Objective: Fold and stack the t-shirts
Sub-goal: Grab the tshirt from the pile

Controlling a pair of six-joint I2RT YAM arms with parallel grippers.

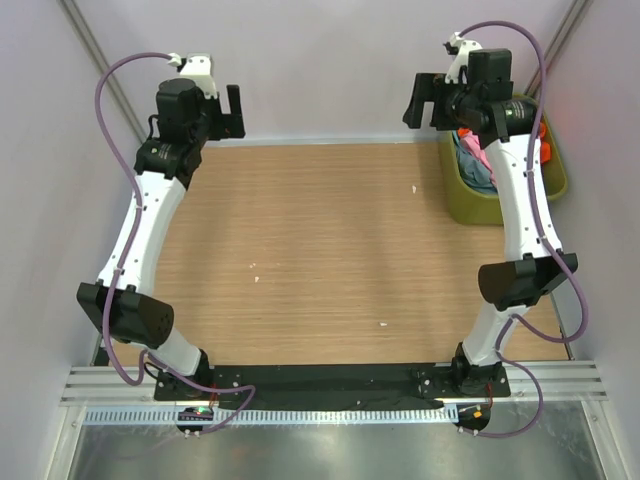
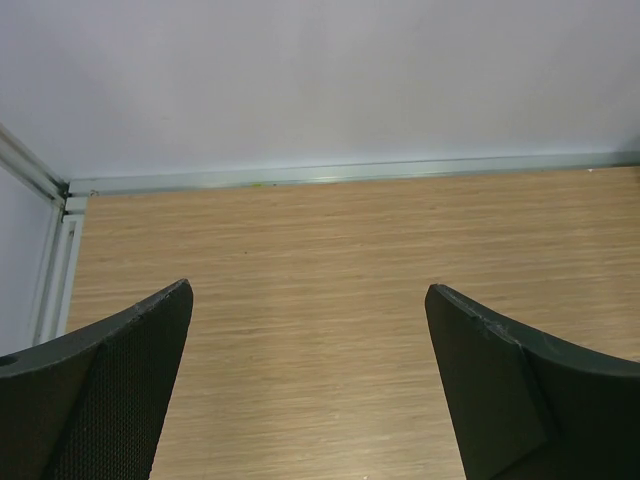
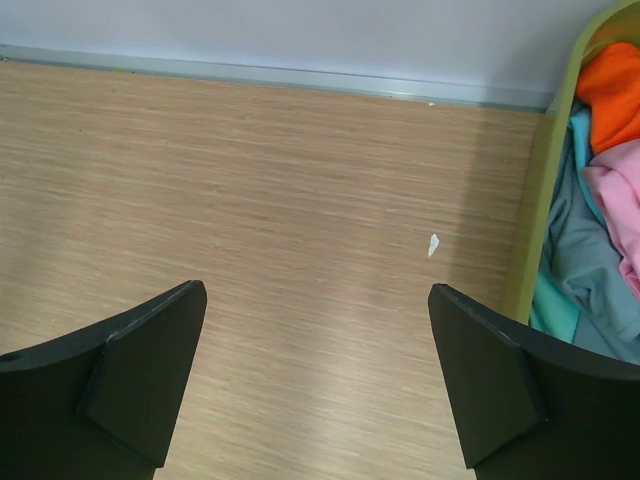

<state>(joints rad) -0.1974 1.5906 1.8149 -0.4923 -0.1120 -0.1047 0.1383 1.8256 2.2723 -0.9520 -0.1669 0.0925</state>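
While both arms reach up from their bases at the near edge in the top view, the left gripper (image 1: 230, 112) stands spread wide and empty near the far left corner of the table (image 1: 320, 260). The right gripper (image 1: 424, 100) is equally spread and empty near the far right corner. Each arm bends at the elbow and arches forward, with its claw pointing inward. The t-shirts (image 1: 478, 165) lie bundled in an olive-green tub (image 1: 470, 208) at the far right, partly hidden behind the right arm.

From the left wrist, the left gripper (image 2: 308, 290) has its fingers (image 2: 120, 390) far apart, with only bare wood between them.

From the right wrist, the right gripper (image 3: 318, 288) gapes just as wide and touches nothing. The tub (image 3: 545, 190) stands to its right, holding an orange tee (image 3: 615, 90), a pink tee (image 3: 620, 200) and a grey-blue tee (image 3: 580, 250) in a heap. A small white scrap (image 3: 433, 244) lies on the wood near the tub.
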